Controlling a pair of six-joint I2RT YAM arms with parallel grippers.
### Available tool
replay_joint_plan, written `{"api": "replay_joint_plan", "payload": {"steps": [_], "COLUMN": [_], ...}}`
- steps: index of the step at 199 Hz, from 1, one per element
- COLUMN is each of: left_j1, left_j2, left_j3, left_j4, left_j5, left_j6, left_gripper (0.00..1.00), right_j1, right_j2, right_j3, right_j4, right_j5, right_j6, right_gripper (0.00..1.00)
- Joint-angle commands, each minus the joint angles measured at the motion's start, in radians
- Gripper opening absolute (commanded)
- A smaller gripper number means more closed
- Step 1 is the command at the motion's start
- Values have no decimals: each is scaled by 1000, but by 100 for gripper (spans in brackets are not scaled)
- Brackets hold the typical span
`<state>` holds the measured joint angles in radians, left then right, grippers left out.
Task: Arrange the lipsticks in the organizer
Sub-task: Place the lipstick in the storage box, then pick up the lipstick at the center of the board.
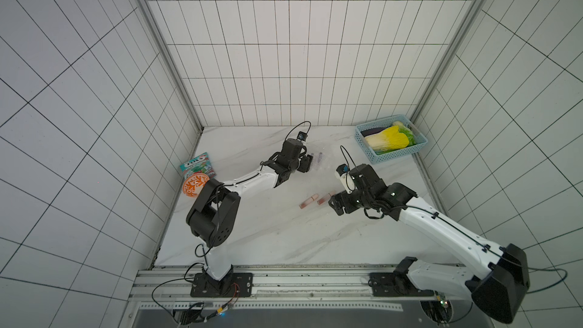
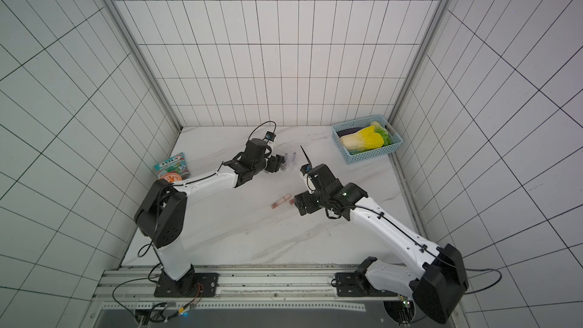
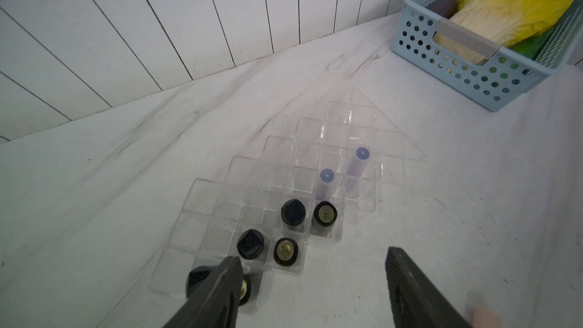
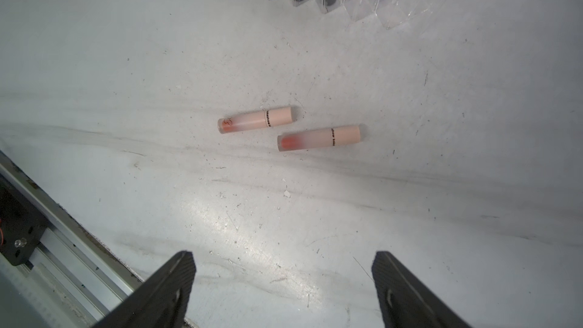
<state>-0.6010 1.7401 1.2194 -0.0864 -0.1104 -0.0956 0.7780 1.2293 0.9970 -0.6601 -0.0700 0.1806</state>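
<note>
Over the marble table (image 4: 126,58), left gripper (image 3: 314,255) gapes empty above the organizer (image 3: 220,190), right gripper (image 4: 282,255) wide, empty.

Organizer (image 3: 202,197): clear glossy plastic.
Black lipsticks (image 3: 293,212): glossy faceted caps.
Lilac lipsticks (image 3: 326,181): matt plastic.
Pink lipsticks (image 4: 255,119): frosted translucent tubes, matt pale caps.
Table (image 4: 410,200): smooth white marble look, scuffed, faint sheen.
Basket (image 3: 457,67), far right corner: light-blue perforated plastic.
Right gripper (image 4: 282,255) fingers (image 4: 170,279): black, matt, finely ribbed.
Front-edge rail (image 1: 284,279): bare metal.
Walls (image 1: 284,58): glossy white tile.
</note>
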Motion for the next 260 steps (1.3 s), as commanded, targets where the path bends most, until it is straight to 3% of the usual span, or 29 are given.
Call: {"api": "replay_joint_plan", "payload": {"steps": [1,21,48,84,208,260], "left_j1": [14,53,114,146,206,208], "left_j2": [-137,-236,-384,-498,-523,-524], "left_j3": [-69,-158,-282,-366,-391,-391], "left_j4": [12,-12,1,64,48,48], "left_j5": [-45,-35,0,4,54,57], "left_j6": [-91,-186,-284,-270,-273,-271], "left_gripper": [70,69,68,67,65,65], "right_j1": [-3,10,14,21,27,-8], "right_j2": [111,227,347,472,688,721], "right_j3": [78,116,152,228,365,404], "right_j4": [-107,-147,-154,-186,-119,-98], "right_j5": [71,110,132,189,249,118], "right_j6": [-51,-73,-109,-170,-377,-400], "right_gripper": [94,100,99,99,100,98]}}
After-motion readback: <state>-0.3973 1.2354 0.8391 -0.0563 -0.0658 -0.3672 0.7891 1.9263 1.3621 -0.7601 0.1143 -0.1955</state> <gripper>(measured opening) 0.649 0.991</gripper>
